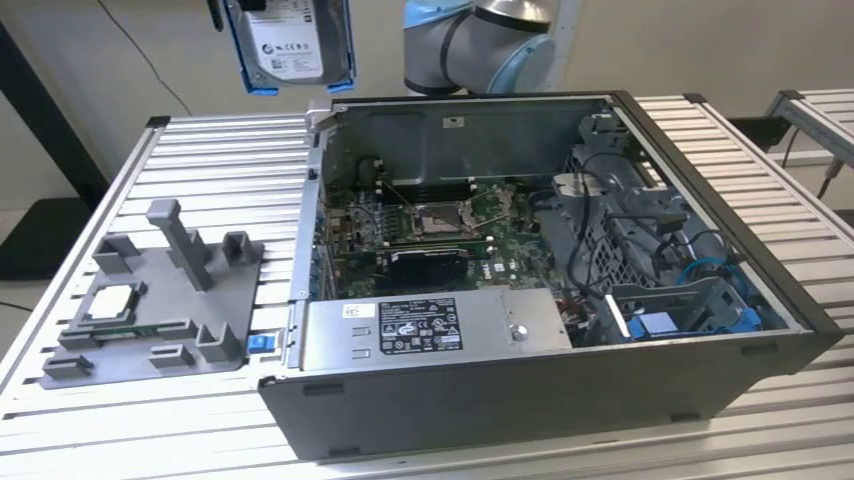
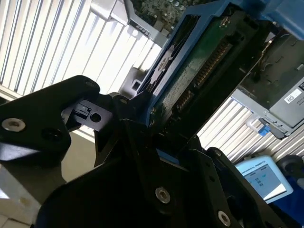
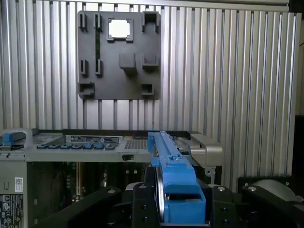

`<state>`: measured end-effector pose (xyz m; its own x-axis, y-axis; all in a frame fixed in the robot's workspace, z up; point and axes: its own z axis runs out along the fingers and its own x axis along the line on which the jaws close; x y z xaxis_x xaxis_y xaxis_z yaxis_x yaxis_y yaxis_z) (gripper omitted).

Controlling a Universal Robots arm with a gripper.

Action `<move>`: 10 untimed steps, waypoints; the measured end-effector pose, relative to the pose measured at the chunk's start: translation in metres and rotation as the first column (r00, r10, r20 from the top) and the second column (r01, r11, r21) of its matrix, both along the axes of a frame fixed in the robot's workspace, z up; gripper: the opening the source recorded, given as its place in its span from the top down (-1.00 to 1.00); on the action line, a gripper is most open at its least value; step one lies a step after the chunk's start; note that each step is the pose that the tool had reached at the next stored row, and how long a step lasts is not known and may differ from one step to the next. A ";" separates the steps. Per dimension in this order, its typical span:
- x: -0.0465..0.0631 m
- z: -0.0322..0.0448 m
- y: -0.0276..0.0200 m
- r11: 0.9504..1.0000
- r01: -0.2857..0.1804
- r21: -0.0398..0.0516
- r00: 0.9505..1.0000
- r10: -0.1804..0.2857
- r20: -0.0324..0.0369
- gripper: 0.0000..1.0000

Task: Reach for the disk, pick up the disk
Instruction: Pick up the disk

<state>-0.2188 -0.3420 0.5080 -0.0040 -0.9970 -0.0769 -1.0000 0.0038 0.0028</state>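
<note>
One disk [image 1: 287,40] up in my gripper [image 3: 179,202], jaws clamped across its blue bracket [image 3: 166,152], I think, jutting out ahead of it. Rigid, dense, shock-sensitive: grip belongs on bracket edges, never the bare circuit board [image 2: 199,71].

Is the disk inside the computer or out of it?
Out. The disk hangs in the air, outside the open computer case, clamped edge-on in the hand.

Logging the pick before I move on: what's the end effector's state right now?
End effector: closed on the flat silver-grey hard drive in its blue plastic bracket, which it holds in the air.
</note>
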 end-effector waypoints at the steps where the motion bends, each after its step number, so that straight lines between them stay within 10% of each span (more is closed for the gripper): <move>1: 0.003 0.0000 0.0000 1.000 0.000 0.000 1.000 0.000 0.000 1.00; 10: 0.033 -0.0001 0.0000 1.000 0.000 0.000 1.000 0.000 0.000 1.00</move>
<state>-0.1862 -0.3420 0.5080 -0.0039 -0.9970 -0.0769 -1.0000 0.0037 0.0028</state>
